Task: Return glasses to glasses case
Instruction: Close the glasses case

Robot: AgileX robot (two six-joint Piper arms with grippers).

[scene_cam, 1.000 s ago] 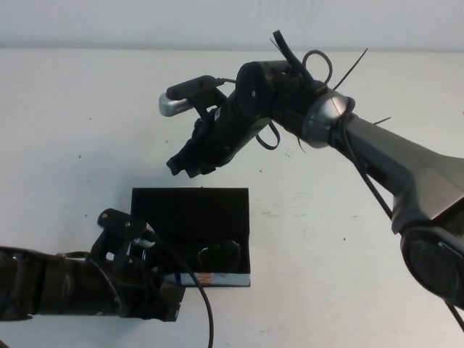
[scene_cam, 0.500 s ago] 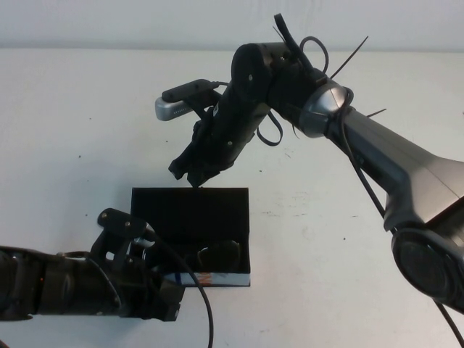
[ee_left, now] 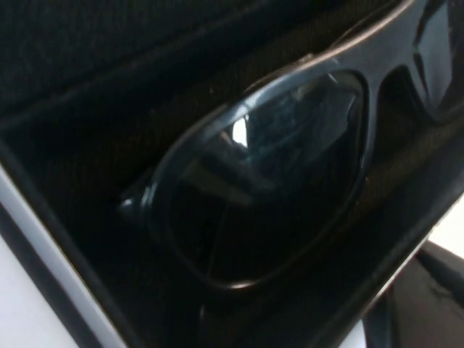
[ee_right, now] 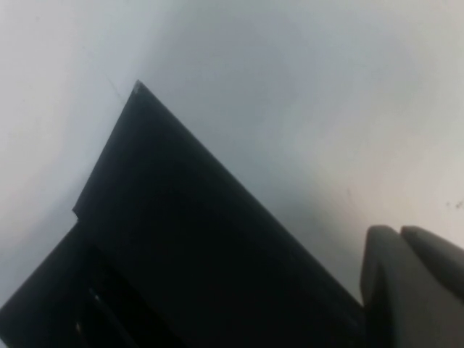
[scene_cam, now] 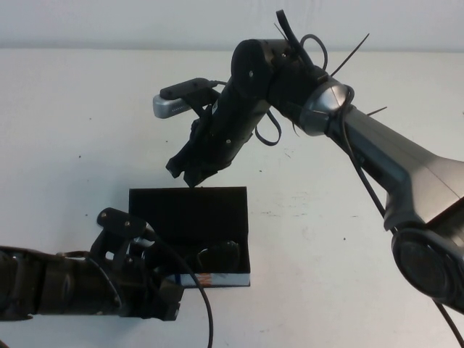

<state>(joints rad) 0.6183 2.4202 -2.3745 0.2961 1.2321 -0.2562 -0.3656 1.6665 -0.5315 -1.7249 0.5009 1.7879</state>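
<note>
The black glasses case [scene_cam: 187, 214] lies open on the white table, its flap lid spread toward the far side. The dark glasses [scene_cam: 217, 255] lie inside it behind the patterned front edge [scene_cam: 217, 278]. In the left wrist view the glasses [ee_left: 275, 174] fill the case's black lining. My left gripper [scene_cam: 148, 272] is low at the case's front left corner; one finger [ee_left: 435, 297] shows outside the case wall. My right gripper [scene_cam: 190, 176] is shut and empty, with its tips at the lid's far edge. In the right wrist view its fingertips [ee_right: 384, 250] sit beside the lid [ee_right: 196, 246].
The white table [scene_cam: 348, 239] stretches bare to the right of the case and to the far left [scene_cam: 65, 116]. My right arm [scene_cam: 377, 152] reaches in from the right, above the table. My left arm [scene_cam: 51, 283] lies along the near left edge.
My right gripper has moved a little toward the case, reaching the lid's far edge. The lid has shifted slightly. My left arm has stayed put.
</note>
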